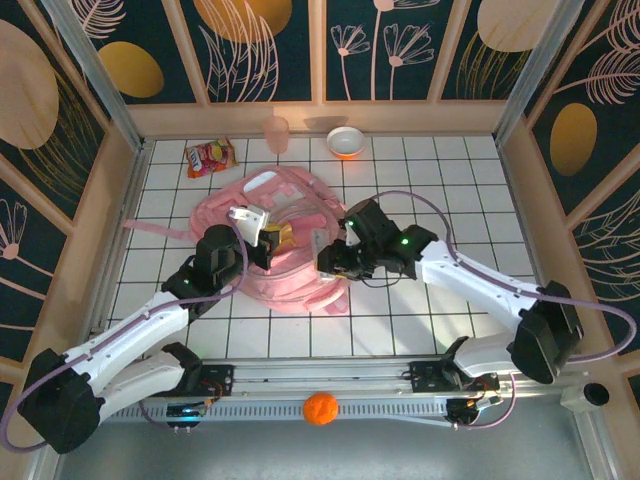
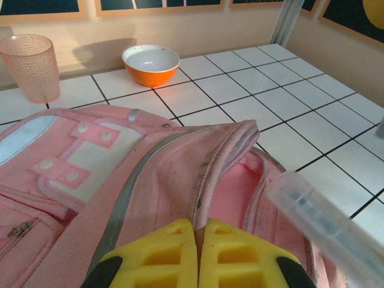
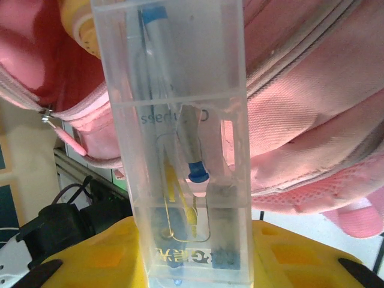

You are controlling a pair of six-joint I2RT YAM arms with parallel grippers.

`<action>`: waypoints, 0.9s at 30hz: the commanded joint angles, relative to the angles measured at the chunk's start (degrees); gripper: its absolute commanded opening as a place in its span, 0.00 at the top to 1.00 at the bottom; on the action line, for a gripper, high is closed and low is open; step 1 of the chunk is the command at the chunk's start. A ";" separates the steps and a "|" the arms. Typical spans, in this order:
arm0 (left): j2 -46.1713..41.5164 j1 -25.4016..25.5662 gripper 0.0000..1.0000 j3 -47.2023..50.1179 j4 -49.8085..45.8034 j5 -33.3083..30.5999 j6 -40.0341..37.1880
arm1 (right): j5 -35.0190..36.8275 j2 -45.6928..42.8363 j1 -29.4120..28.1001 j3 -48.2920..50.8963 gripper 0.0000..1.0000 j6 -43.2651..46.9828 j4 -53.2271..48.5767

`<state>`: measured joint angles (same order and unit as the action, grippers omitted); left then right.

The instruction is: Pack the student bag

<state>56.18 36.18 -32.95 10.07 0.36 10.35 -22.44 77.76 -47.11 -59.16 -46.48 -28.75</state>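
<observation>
The student bag (image 1: 288,288) lies flat in the middle of the tiled table, pink with white trim. My left gripper (image 1: 279,238) is shut on the zip edge of its opening (image 2: 223,157) and holds that edge raised; the yellow fingers (image 2: 162,255) pinch the fabric between them. My right gripper (image 1: 330,258) is shut on a clear plastic pencil case (image 3: 180,138) with pens inside. The case points at the bag's pink opening (image 3: 312,114), its far end right at the mouth. The case's tip (image 2: 324,219) shows beside the open compartment in the left wrist view.
A pink plastic cup (image 1: 276,132) and an orange bowl (image 1: 346,141) stand at the back wall. A snack packet (image 1: 211,156) lies back left. An orange ball (image 1: 320,408) rests on the front rail between the arm bases. The bag's straps (image 1: 150,228) trail left.
</observation>
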 commanded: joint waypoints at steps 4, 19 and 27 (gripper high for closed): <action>-0.46 0.11 1.00 -2.12 7.62 3.44 0.37 | -5.60 6.47 0.56 -5.29 0.72 -2.97 7.91; -0.37 0.16 1.00 -2.65 7.18 6.33 -0.34 | -4.06 12.67 6.07 -4.60 0.46 -13.70 25.15; -0.38 0.11 1.00 -2.25 7.45 6.59 -0.33 | 0.50 10.48 2.83 -2.10 0.53 -14.32 21.34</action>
<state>56.31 36.12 -32.95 10.02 4.25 10.33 -24.27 89.91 -43.51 -62.61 -60.05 -7.73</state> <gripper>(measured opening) 0.052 0.481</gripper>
